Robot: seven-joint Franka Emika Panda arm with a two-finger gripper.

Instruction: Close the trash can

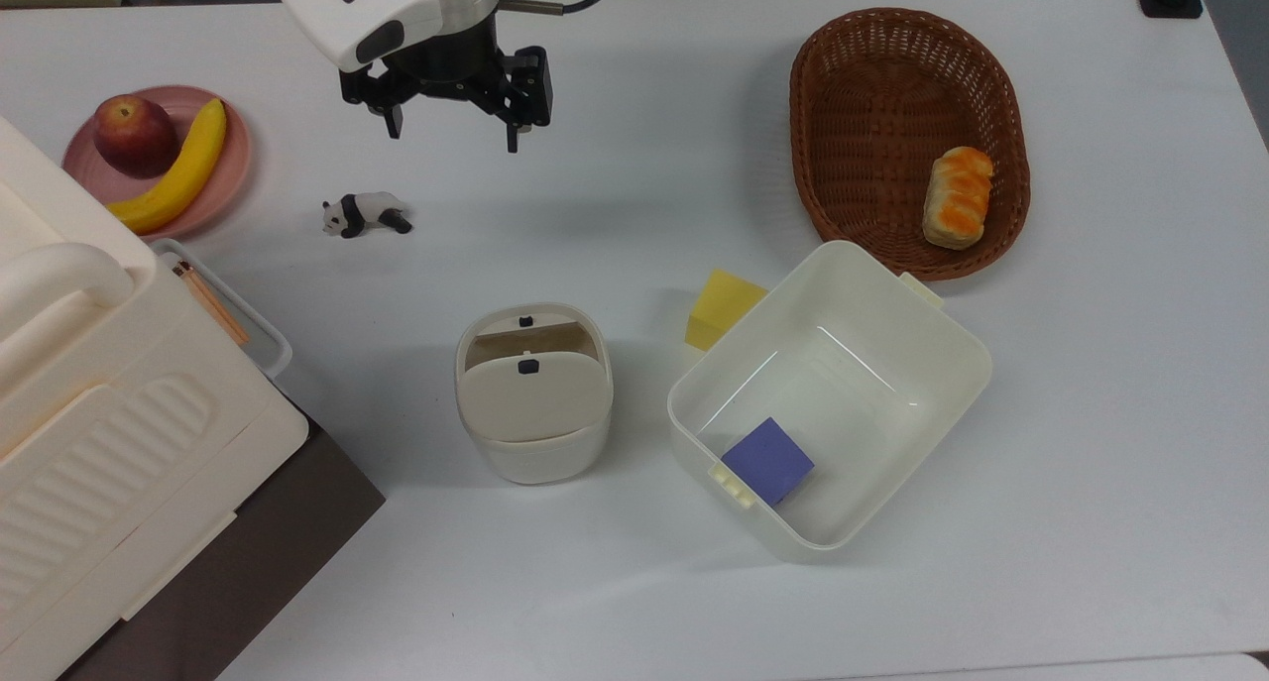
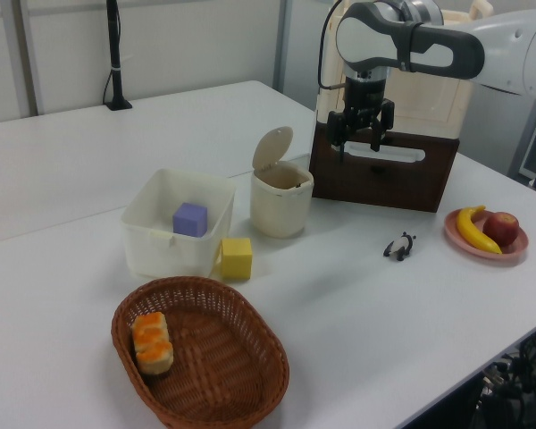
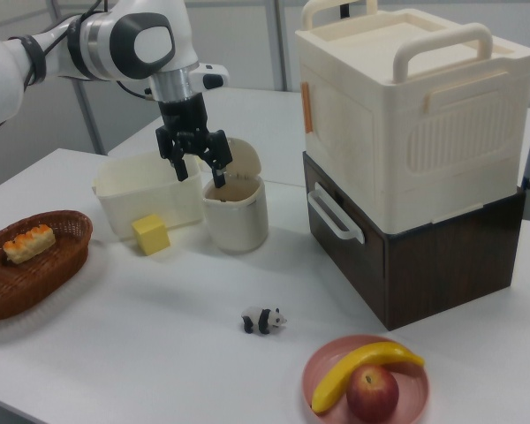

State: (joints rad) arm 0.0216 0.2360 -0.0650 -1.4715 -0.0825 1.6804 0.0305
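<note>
The trash can (image 1: 540, 455) is a small cream-white bin in the middle of the table, also seen in the left view (image 2: 281, 204) and the right view (image 3: 236, 216). Its hinged lid (image 1: 533, 401) stands raised, showing the brownish inside (image 1: 530, 340); the lid (image 2: 272, 147) leans back from the rim. My gripper (image 1: 453, 131) hangs open and empty above the table, beyond the can toward the top view's upper edge. In the left view the gripper (image 2: 360, 147) is up and to the right of the lid. In the right view the gripper (image 3: 200, 175) hovers in front of the can's top.
A white tub (image 1: 942, 334) with a purple cube (image 1: 766, 460) sits on the top view's right of the can, a yellow cube (image 1: 722, 307) beside it. A basket (image 1: 892, 76) holds bread. A panda figure (image 1: 365, 213), fruit plate (image 1: 228, 156) and big cream box (image 1: 119, 443) lie left.
</note>
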